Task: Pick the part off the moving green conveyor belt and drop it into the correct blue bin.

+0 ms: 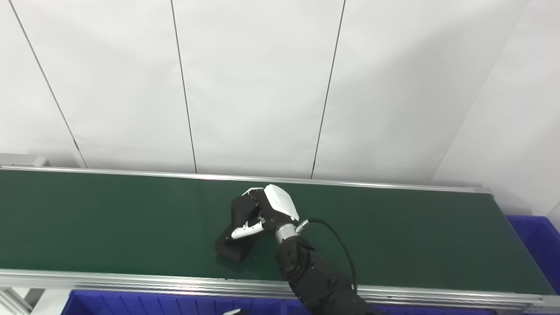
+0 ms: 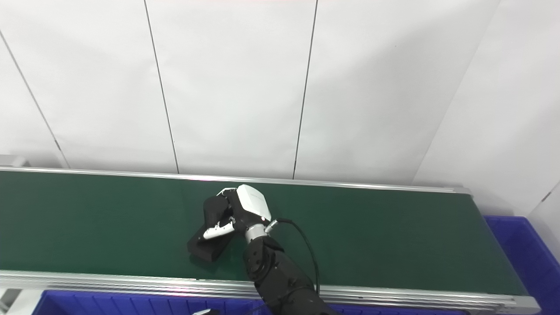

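Our right hand had its fingers curled around the black part on the green belt; we judged a firm hold necessary before lifting toward a blue bin

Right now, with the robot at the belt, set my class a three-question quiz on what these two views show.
1. True or false: the right hand is closed around the black part, which sits on the green conveyor belt.
2. Multiple choice: where do blue bins show? A) only behind the belt; B) along the near edge and at the belt's right end; C) on the belt itself.
3. Fill in: the wall behind the belt is made of ____ panels.

Key: 1 true; 2 B; 3 white.
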Controlling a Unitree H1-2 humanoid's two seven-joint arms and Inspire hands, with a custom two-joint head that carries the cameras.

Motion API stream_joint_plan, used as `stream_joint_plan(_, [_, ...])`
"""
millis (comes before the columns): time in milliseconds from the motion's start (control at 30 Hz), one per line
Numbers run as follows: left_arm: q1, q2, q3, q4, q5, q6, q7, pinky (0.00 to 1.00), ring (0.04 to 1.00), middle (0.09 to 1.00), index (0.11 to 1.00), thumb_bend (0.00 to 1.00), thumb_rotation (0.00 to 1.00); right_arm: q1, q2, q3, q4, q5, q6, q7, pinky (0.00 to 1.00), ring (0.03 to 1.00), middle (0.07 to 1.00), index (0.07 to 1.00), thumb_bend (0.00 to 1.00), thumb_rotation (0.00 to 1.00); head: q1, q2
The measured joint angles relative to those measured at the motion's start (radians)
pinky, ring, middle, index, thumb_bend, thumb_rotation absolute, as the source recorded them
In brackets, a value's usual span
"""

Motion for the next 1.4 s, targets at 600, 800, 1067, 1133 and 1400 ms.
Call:
stream_joint_plan(600, [0.028, 0.004, 0.040, -0.049, -0.011, 0.000, -0.061, 0.77, 0.814, 0.832, 0.838, 0.81, 0.86, 0.264, -0.044, -0.085, -0.473, 0.018, -0.048, -0.129, 0.37, 0.392, 0.475, 0.555, 0.51, 0.00, -0.012, 0.080])
stream_joint_plan(800, [0.065, 0.004, 0.068, -0.105, -0.018, 0.000, -0.093, 0.79, 0.823, 0.840, 0.846, 0.78, 0.87, 0.451, -0.081, -0.141, -0.869, 0.031, -0.015, -0.061, 0.42, 0.406, 0.497, 0.550, 0.51, 0.00, 0.001, 0.144])
stream_joint_plan(1067, [0.084, 0.003, 0.083, -0.185, -0.007, 0.000, -0.116, 0.81, 0.831, 0.851, 0.864, 0.74, 0.92, 0.660, -0.147, -0.226, -1.174, 0.075, 0.009, 0.045, 0.39, 0.406, 0.494, 0.551, 0.51, 0.00, 0.025, 0.231])
stream_joint_plan(1133, [0.086, 0.002, 0.092, -0.206, -0.005, 0.000, -0.126, 0.80, 0.828, 0.851, 0.862, 0.74, 0.91, 0.696, -0.165, -0.246, -1.207, 0.090, 0.009, 0.064, 0.37, 0.402, 0.496, 0.551, 0.51, 0.00, 0.028, 0.247])
stream_joint_plan(1400, [0.129, -0.016, 0.170, -0.278, -0.023, 0.000, -0.206, 0.81, 0.831, 0.846, 0.854, 0.72, 0.90, 0.877, -0.234, -0.288, -1.289, 0.118, 0.009, 0.138, 0.42, 0.416, 0.505, 0.535, 0.51, 0.00, 0.038, 0.310])
